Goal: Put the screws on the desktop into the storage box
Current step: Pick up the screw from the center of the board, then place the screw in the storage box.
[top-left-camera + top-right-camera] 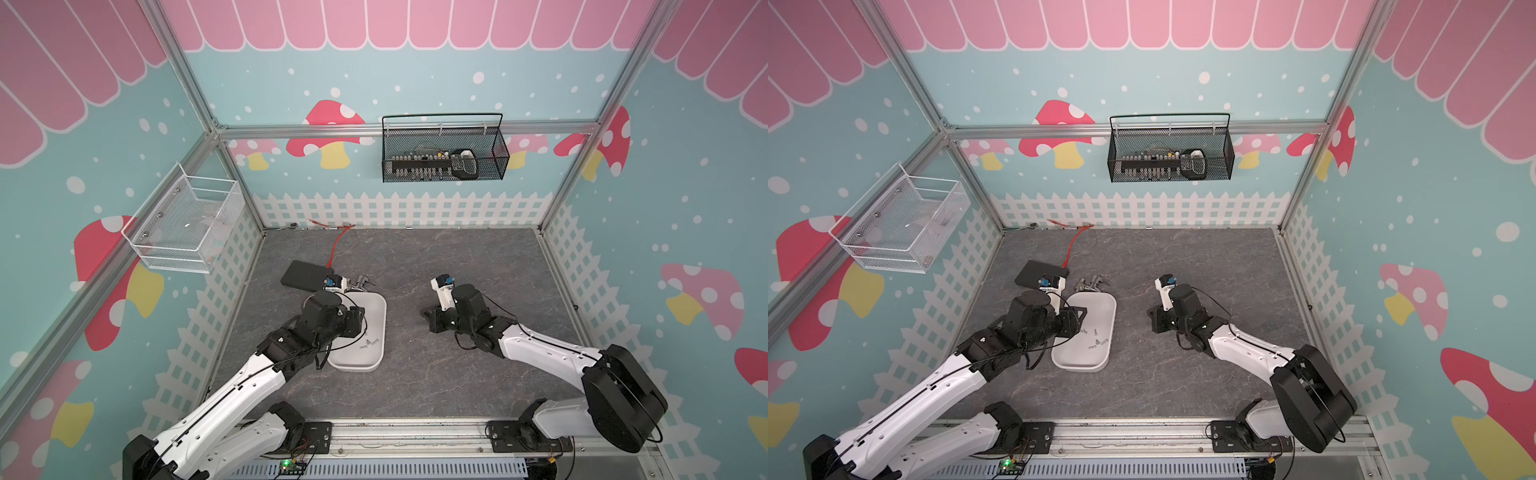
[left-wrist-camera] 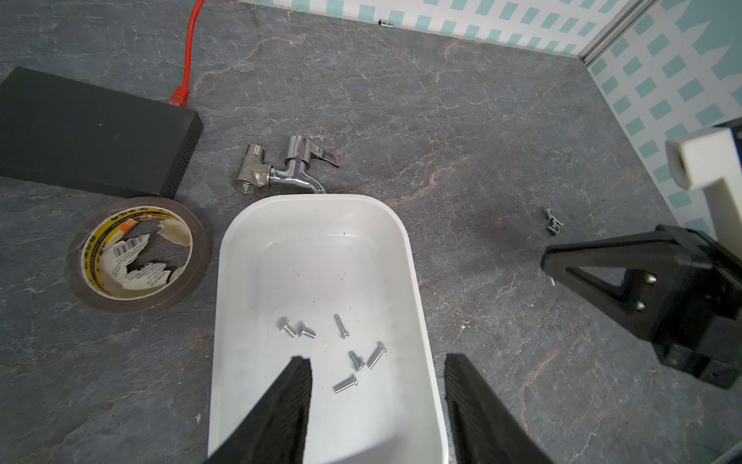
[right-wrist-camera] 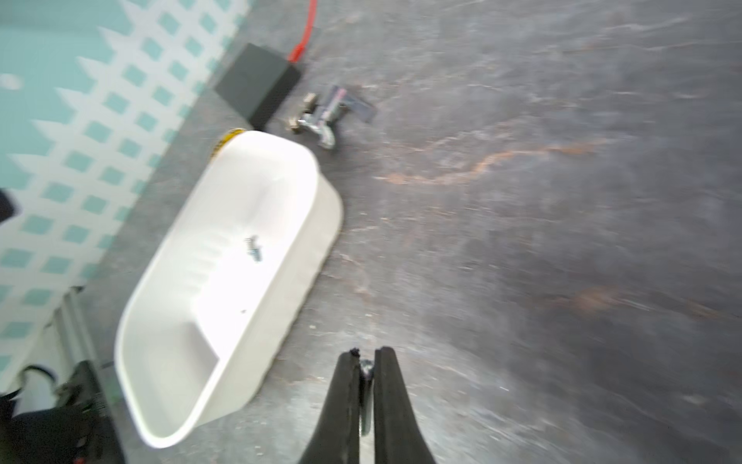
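Roughly halfway — six screws (image 2: 341, 326) in storage box (image 2: 313, 201), loose screws (image 2: 552, 222) left on desktop (image 2: 482, 120) near its two o'clock. Right gripper (image 3: 368, 353) clamped on another screw (image 3: 366, 367); left gripper (image 2: 377, 358) jaws apart over box.

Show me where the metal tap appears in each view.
In a top view: tap, just beyond the far end of the storage box.
In a top view: tap, same spot.
Left wrist: tap by that end.
Right wrist: tap, blurred, by that end.
Shared landmark: the storage box.
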You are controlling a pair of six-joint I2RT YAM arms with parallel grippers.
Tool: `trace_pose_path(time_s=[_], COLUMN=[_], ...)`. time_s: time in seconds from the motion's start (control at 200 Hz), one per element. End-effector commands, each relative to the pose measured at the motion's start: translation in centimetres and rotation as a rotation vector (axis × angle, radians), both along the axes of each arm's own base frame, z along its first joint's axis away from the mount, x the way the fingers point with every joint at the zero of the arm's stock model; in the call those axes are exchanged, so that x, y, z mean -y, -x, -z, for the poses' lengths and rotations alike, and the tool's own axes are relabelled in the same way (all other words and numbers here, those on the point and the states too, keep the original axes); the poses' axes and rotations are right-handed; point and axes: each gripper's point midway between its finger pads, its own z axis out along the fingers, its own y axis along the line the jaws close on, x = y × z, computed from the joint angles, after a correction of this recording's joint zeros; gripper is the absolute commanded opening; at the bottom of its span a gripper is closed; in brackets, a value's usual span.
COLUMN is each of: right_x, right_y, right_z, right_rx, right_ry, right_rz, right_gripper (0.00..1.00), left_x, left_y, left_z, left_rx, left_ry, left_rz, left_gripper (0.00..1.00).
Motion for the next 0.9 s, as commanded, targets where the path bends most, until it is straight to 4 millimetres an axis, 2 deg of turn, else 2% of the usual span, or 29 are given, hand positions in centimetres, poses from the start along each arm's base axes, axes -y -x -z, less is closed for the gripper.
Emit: trace_pose_path(time_s=[0.0,0.075,0.135,0.265,0.44,0.47,0.5,0.55,0.6,0.66,0.786,0.896], right_x=[-4.5,-6.6,-7.7,-10.2,-11.4,-11.6,-11.7,-11.8,-11.3,-10.0,-6.2,-0.8], right_y=[1.5,2.2,2.4,3.1,2.5,2.5,2.5,2.3,1.6,0.3,-1.5,-2.7], right_z=[-1.4,-1.0,0.0,0.6,1.7,1.9,2.0,1.9,1.5,0.3,-2.6,-3.8], right_rx=[0.006,0.007,-0.019,-0.004,-0.008,-0.011,-0.011,0.009,0.052,0.122,0.232,0.295], right_ry=[-0.113,-0.097,-0.063,-0.027,0.027,0.028,0.031,0.042,0.086,0.146,0.203,0.251], right_rz=[-0.095,-0.135,-0.148,-0.211,-0.221,-0.228,-0.231,-0.239,-0.219,-0.157,-0.046,0.087], right_gripper=[0.0,0.0,0.0,0.0,0.0,0.03,0.11,0.35,0.47,0.53,0.56,0.56], left_x=[-0.3,-0.3,-0.2,-0.2,-0.3,-0.3,-0.3,-0.6,-0.7,-0.7,-0.7,-0.5], left_y=[-0.1,-0.2,-0.2,-0.1,-0.1,-0.1,-0.1,-0.2,-0.3,-0.3,-0.2,-0.2], left_z=[0.3,0.3,0.2,0.3,0.3,0.2,0.2,0.2,0.2,0.1,0.0,-0.3], left_rx=[0.003,0.002,0.004,0.0,0.001,0.003,0.002,0.01,0.012,0.014,0.017,0.021], left_ry=[-0.013,-0.013,-0.012,-0.013,-0.011,-0.01,-0.011,-0.02,-0.022,-0.022,-0.018,-0.006], left_rz=[-0.006,-0.007,-0.005,-0.006,-0.007,-0.007,-0.008,-0.024,-0.03,-0.027,-0.028,-0.018], left_gripper=[0.57,0.57,0.57,0.57,0.57,0.57,0.57,0.57,0.57,0.57,0.57,0.57])
